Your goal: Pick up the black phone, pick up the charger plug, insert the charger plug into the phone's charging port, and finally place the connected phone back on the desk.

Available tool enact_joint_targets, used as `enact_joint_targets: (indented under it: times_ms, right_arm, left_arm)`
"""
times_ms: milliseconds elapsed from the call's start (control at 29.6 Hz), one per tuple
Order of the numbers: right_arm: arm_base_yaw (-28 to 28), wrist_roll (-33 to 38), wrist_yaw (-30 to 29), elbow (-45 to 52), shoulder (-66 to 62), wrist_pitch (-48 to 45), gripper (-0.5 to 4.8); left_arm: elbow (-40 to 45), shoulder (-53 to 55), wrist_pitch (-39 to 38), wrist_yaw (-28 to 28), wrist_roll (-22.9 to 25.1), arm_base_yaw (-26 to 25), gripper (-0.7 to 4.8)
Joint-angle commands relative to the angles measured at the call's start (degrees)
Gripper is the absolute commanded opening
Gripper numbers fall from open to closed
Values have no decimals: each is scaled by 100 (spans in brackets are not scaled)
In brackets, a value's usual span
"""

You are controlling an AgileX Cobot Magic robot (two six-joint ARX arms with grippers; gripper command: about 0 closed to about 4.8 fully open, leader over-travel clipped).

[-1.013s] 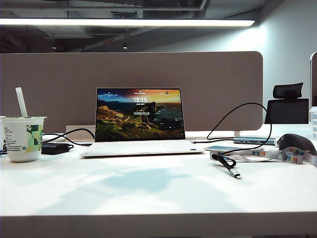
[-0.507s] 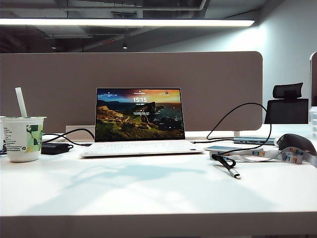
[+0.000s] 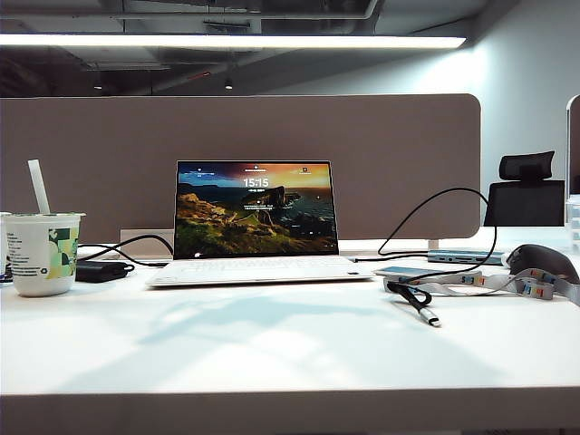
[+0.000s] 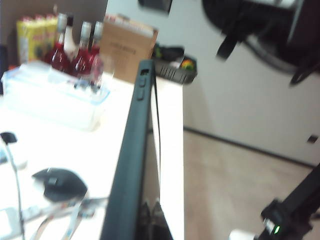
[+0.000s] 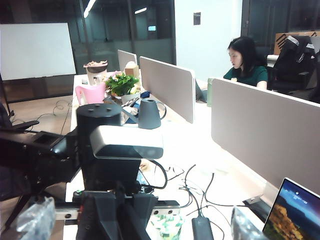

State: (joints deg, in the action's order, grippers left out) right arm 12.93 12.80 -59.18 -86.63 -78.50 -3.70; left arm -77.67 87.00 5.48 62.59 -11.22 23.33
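With left hand point(image 4: 150, 220) clamped on the phone point(image 4: 132, 150), held edge-on, and right hand point(image 5: 140, 227) wide and empty, bring right down on the plug point(image 3: 430, 317) lying on the table point(image 3: 272, 353) right of the laptop point(image 3: 256, 217), gripping just behind the silver tip.

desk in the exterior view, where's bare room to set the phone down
Free: the desk in front of the laptop, from the cup across to the charger plug. Crowded: the right, with the plug's cable, lanyard and mouse; power brick behind the cup.
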Motion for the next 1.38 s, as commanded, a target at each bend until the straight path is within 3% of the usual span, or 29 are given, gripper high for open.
enact_joint_targets:
  times_ms: [34, 473, 777, 1047, 1283, 1385]
  right_arm:
    - [-2, -334, -105, -22, 31, 487, 479]
    - [192, -3093, 424, -20, 11, 3445, 479]
    - [780, -4098, 986, -17, -282, 4400, 479]
    - [1233, -4918, 1475, -17, -675, 5300, 479]
    - [1248, -5241, 1843, -17, -697, 5611, 479]
    - [1362, -5250, 1862, -17, -706, 5613, 479]
  left_arm:
    - [-50, -50, -592, 13, 798, 17, -7]
    - [-55, -50, -2573, -516, 3058, 37, -7]
    - [-57, -83, -3974, -1154, 4636, 168, -7]
    - [-70, -232, -4465, -1488, 5302, 393, -7]
    - [-81, -369, -4470, -1550, 5327, 396, -7]
    - [-81, -372, -4572, -1888, 5477, 474, -7]
